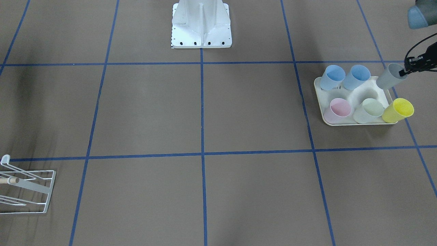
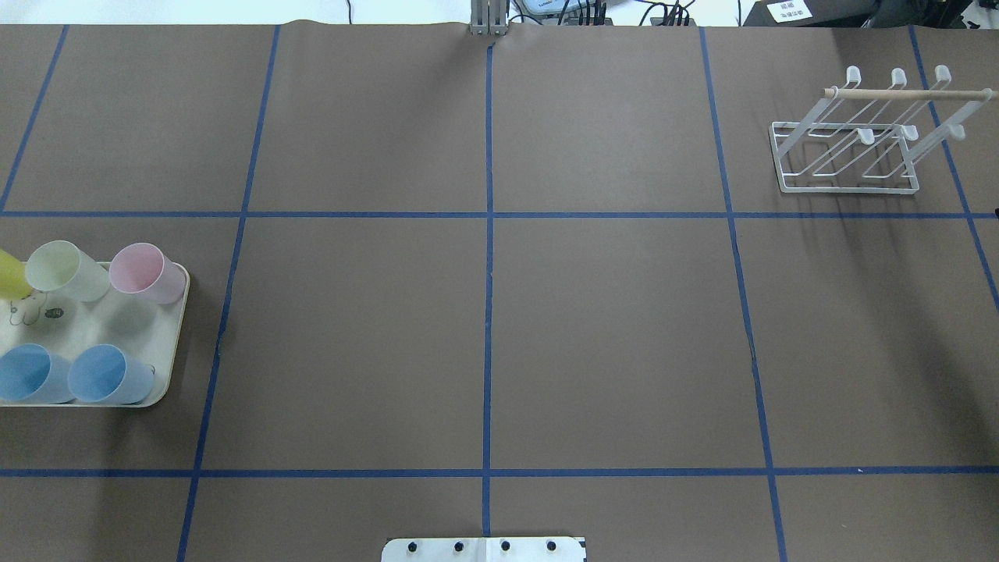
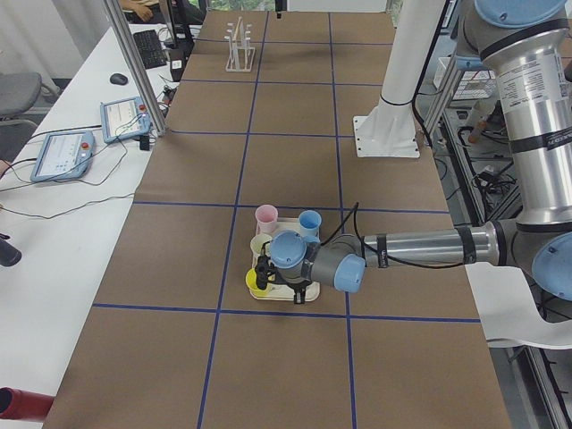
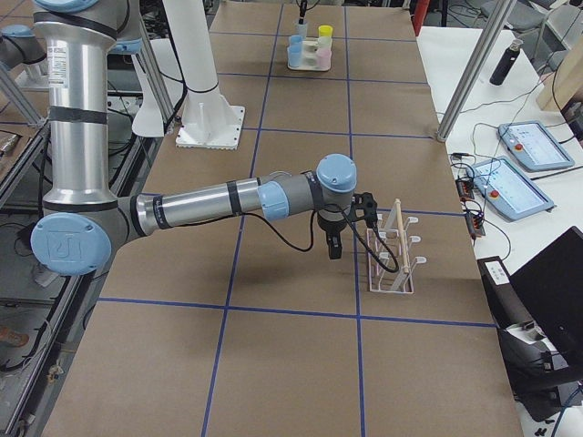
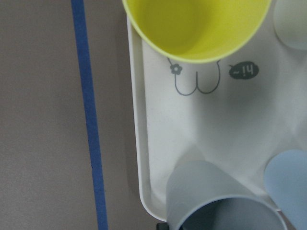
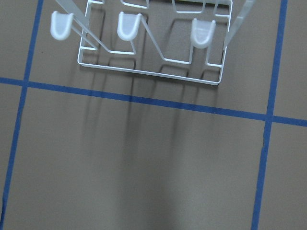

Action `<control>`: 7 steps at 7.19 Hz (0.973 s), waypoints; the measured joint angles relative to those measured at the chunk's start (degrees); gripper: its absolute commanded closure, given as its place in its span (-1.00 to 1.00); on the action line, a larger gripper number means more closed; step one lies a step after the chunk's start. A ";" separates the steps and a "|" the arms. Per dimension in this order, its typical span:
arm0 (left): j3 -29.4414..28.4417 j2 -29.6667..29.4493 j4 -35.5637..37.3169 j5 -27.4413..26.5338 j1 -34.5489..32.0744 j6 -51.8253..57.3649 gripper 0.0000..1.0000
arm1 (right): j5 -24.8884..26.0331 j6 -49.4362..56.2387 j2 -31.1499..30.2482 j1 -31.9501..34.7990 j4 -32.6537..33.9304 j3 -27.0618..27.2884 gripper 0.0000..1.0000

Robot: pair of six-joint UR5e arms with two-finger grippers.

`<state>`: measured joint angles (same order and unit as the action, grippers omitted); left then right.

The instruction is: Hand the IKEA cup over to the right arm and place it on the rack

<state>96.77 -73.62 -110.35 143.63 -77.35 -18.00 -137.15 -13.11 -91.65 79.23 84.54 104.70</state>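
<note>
— What kind of place is this?
— A robotics lab. My left arm and right arm work over a table gridded in blue tape, with a white pedestal bolted on.
— Anything else?
— 2 control tablets, cables, aluminium posts.

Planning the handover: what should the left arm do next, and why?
Probably lift the grey cup straight up: the left gripper is at its rim, and the yellow cup stands near it on the cream tray.
</note>
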 measured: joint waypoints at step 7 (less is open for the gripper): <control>16.21 -5.94 5.68 0.20 -5.54 -14.42 1.00 | 1.99 -29.13 3.42 -10.40 -17.87 0.07 -0.99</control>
<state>112.98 -79.55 -104.67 143.83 -82.89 -32.42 -135.16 -42.24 -88.23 68.83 66.66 104.76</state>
